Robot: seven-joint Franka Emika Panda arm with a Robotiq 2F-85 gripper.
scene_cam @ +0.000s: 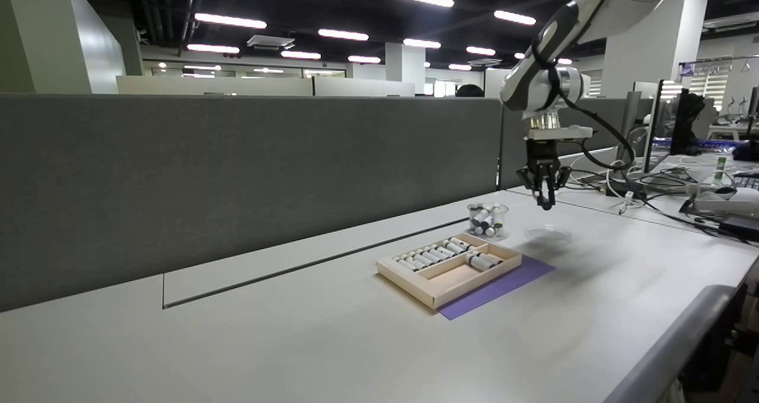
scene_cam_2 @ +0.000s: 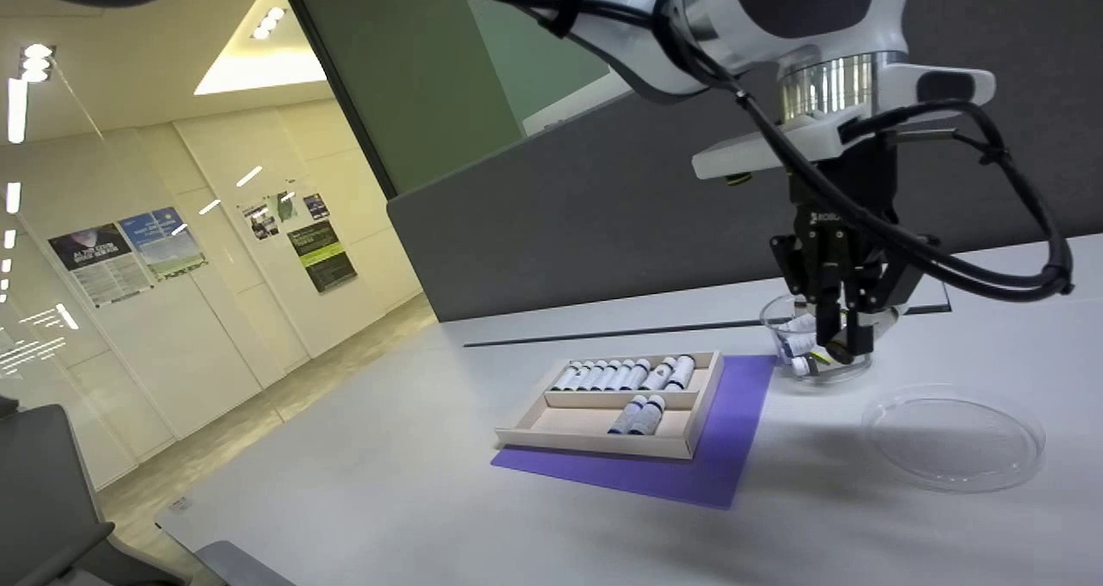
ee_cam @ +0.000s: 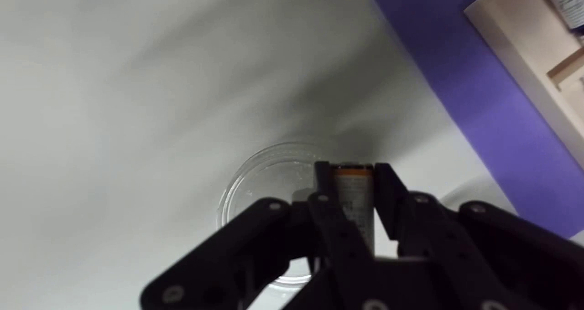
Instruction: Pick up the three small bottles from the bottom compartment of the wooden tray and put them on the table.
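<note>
My gripper [scene_cam: 545, 201] is shut on a small bottle [ee_cam: 356, 200] with a pale label, an orange band and a dark top; its fingertips [ee_cam: 350, 169] clasp its sides in the wrist view. The gripper also shows in an exterior view [scene_cam_2: 843, 345], raised well above the white table [scene_cam: 237, 344]. The light-wood tray [scene_cam_2: 595, 441] stands on a purple mat. Two pale small bottles [scene_cam_2: 626, 415] [scene_cam_2: 647, 415] lie side by side at one end of its bottom compartment. A row of several similar bottles [scene_cam_2: 603, 375] fills the other compartment.
A clear cup [scene_cam: 503, 220] with several bottles stands near the tray's corner, behind the gripper in an exterior view [scene_cam_2: 775, 332]. A clear round lid [scene_cam_2: 952, 439] lies on the table near the gripper. A grey partition [scene_cam: 237, 184] rises along the table's back. Cables [scene_cam: 652, 192] lie beyond.
</note>
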